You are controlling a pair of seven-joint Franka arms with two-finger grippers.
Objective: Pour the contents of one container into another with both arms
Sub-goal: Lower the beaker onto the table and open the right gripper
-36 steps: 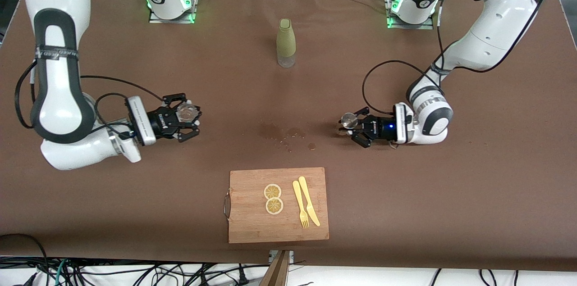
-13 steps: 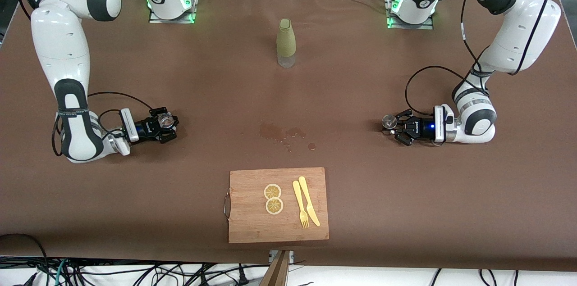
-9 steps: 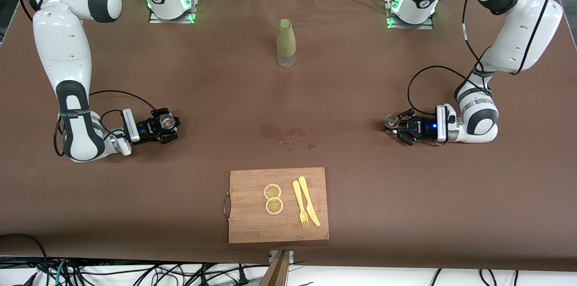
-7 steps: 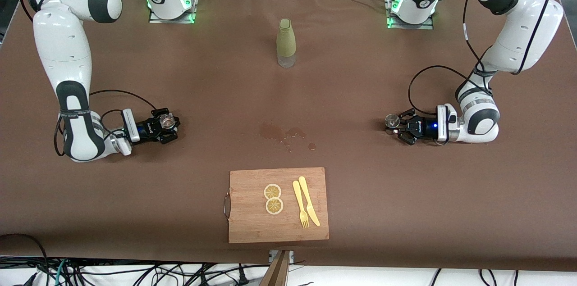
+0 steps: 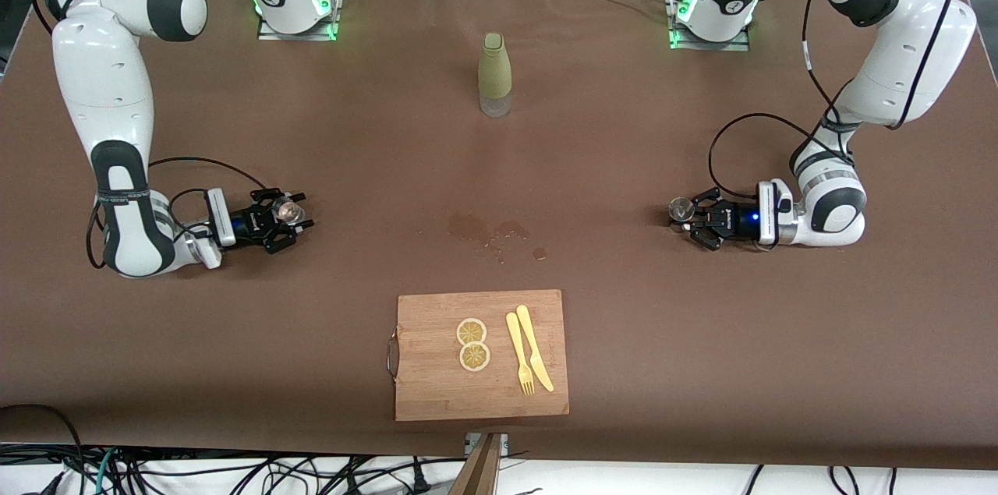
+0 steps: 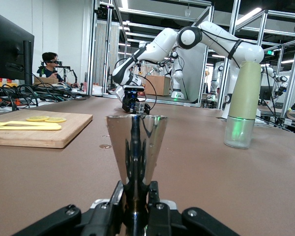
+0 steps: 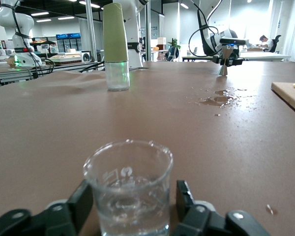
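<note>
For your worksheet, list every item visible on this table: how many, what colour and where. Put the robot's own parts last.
Bottle: one, green sleeve, clear base, mid-table near the arm bases.
Board: one, wooden, at the edge nearest the front camera.
Lemon slices: two, yellow, on the board.
Fork and knife: one each, yellow, on the board beside the slices.
Spill: brown wet patches, between board and bottle.
Tumbler: one, clear, on the table toward the right arm's end.
Jigger: one, steel, toward the left arm's end.
Right end effector: black, open around the tumbler.
Left end effector: black, shut on the jigger.
</note>
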